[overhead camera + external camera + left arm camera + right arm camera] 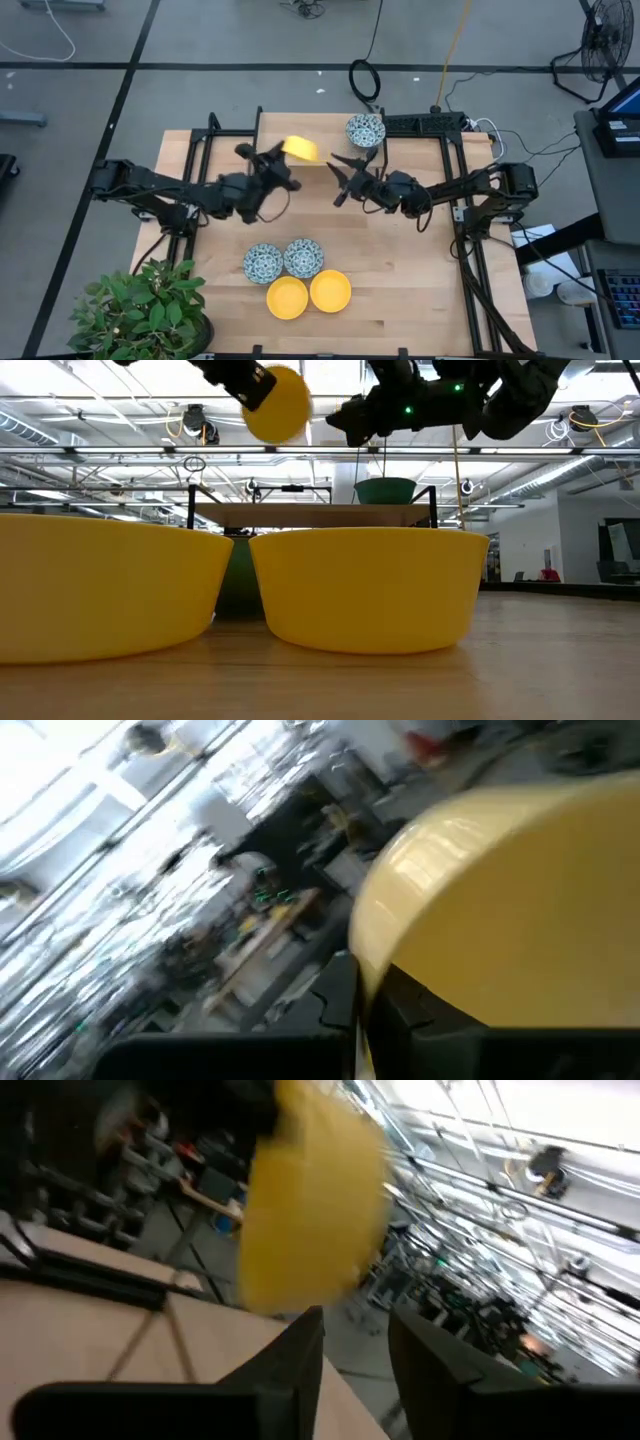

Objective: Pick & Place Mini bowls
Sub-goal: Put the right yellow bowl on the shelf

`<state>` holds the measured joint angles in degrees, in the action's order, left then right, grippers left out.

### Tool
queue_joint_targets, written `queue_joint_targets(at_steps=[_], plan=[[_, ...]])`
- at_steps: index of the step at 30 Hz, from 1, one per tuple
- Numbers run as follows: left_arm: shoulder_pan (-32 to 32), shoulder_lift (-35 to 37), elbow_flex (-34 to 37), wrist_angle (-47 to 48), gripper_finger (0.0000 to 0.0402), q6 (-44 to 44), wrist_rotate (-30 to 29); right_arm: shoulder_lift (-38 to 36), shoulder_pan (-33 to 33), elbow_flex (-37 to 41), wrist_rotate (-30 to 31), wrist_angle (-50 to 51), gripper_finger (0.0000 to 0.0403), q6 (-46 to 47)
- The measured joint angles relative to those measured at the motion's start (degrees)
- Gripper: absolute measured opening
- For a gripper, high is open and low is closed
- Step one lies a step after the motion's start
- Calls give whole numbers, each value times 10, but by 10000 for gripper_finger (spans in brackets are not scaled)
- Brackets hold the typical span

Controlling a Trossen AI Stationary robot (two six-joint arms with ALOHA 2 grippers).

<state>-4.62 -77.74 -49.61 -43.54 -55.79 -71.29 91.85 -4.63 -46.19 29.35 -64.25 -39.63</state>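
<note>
A yellow mini bowl [300, 150] was held clamped above the table by the left gripper [276, 161]; at its three o'clock, the right gripper [345, 172] was parted, empty.

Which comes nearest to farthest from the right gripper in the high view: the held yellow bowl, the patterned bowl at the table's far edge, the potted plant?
From the right gripper:
1. Patterned bowl, alone at the far edge, just beyond the gripper.
2. Yellow bowl, held up by the left gripper, toward the left arm's side; close to the first.
3. Potted plant, near-left corner, clearly farthest.
</note>
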Motion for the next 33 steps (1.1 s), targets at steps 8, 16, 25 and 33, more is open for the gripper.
queue_joint_targets(at_steps=[8,16,25,33], plan=[[18,61,-74,17,7,-52,-123,-81,6,0,-2,162,131,62],[48,76,-95,61,4,-38,-115,-223,1,0,-103,455,122,195],[103,76,-97,194,5,110,-44,-332,1,31,-115,574,121,241],[169,71,-212,618,4,460,275,-388,-2,106,-83,449,117,222]])
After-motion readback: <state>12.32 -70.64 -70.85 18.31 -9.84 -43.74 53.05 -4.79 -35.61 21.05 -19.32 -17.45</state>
